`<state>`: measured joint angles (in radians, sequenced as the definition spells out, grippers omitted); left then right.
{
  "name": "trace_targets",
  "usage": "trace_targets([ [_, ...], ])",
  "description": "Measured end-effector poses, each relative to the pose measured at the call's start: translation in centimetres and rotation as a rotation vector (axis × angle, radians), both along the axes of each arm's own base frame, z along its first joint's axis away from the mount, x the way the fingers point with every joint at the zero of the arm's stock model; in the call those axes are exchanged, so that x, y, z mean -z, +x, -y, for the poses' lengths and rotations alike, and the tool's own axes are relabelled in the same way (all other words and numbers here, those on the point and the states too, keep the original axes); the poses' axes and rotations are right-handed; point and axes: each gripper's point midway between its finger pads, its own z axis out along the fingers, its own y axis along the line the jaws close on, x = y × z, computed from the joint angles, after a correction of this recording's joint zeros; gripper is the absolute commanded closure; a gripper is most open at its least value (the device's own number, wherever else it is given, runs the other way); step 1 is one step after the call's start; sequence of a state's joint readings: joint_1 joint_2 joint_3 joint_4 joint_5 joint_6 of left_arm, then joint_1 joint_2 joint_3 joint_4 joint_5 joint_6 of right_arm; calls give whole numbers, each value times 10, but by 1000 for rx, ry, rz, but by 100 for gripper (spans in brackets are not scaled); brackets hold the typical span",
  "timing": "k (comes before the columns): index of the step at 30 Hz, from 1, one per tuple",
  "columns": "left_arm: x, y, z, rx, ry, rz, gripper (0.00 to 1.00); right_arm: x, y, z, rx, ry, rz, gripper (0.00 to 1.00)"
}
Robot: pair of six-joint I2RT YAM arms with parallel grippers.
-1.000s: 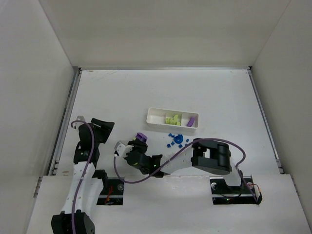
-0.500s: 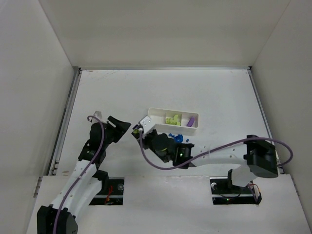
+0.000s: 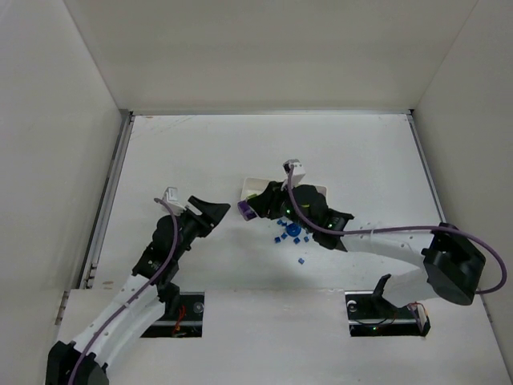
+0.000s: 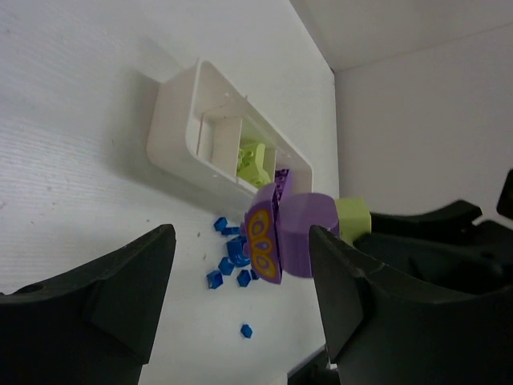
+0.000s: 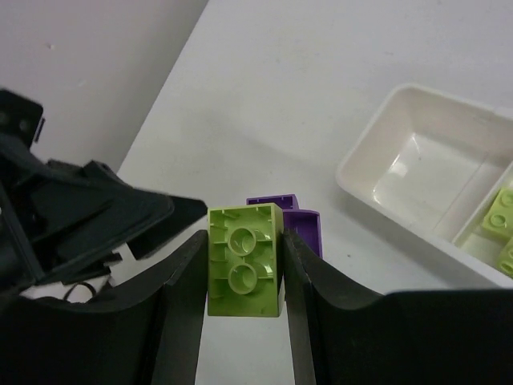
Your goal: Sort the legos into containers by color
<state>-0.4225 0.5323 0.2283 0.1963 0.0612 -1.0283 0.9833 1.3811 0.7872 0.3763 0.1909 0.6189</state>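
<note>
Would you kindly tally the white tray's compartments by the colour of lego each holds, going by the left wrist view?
Tray compartments:
Empty compartment: 1
Holding lime-green legos: 1
Holding a purple lego, partly hidden: 1
Total: 3

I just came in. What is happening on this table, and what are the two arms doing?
The right end effector is shut on a lime-green brick with a purple brick stuck to it, held above the table near one end of the white tray. The left end effector is open and faces this piece without gripping it. Other green bricks lie in the tray's middle compartment. Small blue cubes lie loose beside the tray.
</note>
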Motion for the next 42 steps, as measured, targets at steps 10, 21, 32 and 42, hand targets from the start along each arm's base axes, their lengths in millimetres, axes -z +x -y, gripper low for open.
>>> trace_targets([
  [10,7,-21,25,80,-23,44,34,6,14,8,32,169,-192,76],
  [21,13,-26,48,143,58,75,41,1,23,6,44,309,-290,76],
  [32,-3,-17,60,144,132,149,46,6,25,13,61,361,-328,76],
  [42,7,-14,67,158,237,152,61,16,22,17,68,361,-349,76],
])
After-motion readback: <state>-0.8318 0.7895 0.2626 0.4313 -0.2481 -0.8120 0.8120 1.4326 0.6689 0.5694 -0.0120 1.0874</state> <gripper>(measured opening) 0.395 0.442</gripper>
